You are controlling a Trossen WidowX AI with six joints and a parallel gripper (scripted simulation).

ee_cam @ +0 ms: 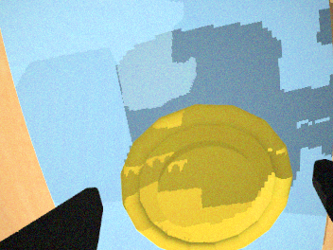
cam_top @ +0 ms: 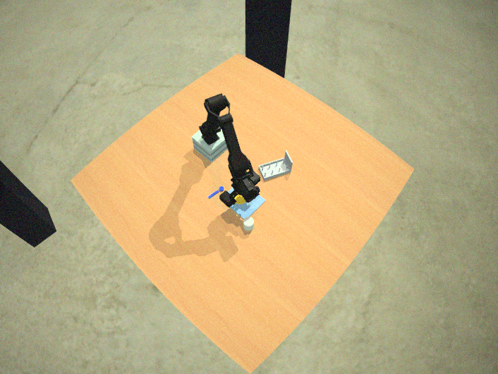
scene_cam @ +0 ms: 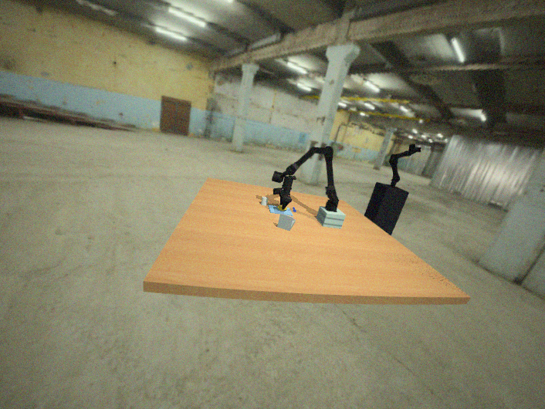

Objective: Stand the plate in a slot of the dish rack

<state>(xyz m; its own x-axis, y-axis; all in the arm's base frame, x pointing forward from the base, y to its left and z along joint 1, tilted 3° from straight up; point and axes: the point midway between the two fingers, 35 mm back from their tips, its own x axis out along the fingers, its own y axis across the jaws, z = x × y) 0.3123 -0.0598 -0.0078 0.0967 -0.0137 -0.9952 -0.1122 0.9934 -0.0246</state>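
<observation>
Plate (cam_top: 239, 199) (scene_cam: 280, 208) (ee_cam: 215, 175), yellow and round, lies flat on the blue mat (cam_top: 254, 207) (scene_cam: 273, 210) (ee_cam: 71, 142), toward six o'clock of the wrist view. The gripper (scene_cam: 283, 207) (ee_cam: 208, 187) is spread wide above it, a dark finger at eight o'clock and another at three, neither seen to touch the rim; how much height remains is hard to judge from the small exterior view. Lining up the grasp looks to be the step in hand. Next, the fingers probably need centring over the plate, lowering beside its rim, then closing. The dish rack (cam_top: 275, 169) (scene_cam: 286, 222) waits at about two o'clock from the plate in the top view, its slots unfilled.
</observation>
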